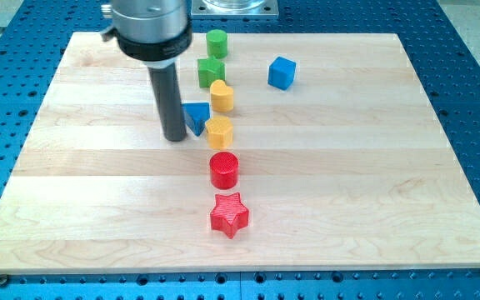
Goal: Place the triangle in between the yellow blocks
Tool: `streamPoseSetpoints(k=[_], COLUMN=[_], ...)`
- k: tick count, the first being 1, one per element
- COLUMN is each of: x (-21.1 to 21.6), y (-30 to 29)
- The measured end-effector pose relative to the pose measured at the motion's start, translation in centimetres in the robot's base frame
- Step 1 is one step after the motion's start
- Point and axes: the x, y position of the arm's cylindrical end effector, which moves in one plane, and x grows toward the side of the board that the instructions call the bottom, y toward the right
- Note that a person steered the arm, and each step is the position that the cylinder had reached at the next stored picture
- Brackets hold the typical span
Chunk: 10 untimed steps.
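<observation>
Blue triangle (197, 117) sits just left of the gap between the yellow heart (222, 96) and lower yellow block (219, 132), towards the board's top edge. My tip (174, 137) touches its left side, placed to shove it rightwards; no jaws exist.

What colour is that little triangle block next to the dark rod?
Blue. The triangle shows in the camera view, just right of my tip, beside the two yellow blocks.
</observation>
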Motion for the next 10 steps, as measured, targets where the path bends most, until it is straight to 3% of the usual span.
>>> streamPoseSetpoints(k=[5,9,10], x=[-4.9,-4.4,-4.4], y=[-1.4,2.8,1.4])
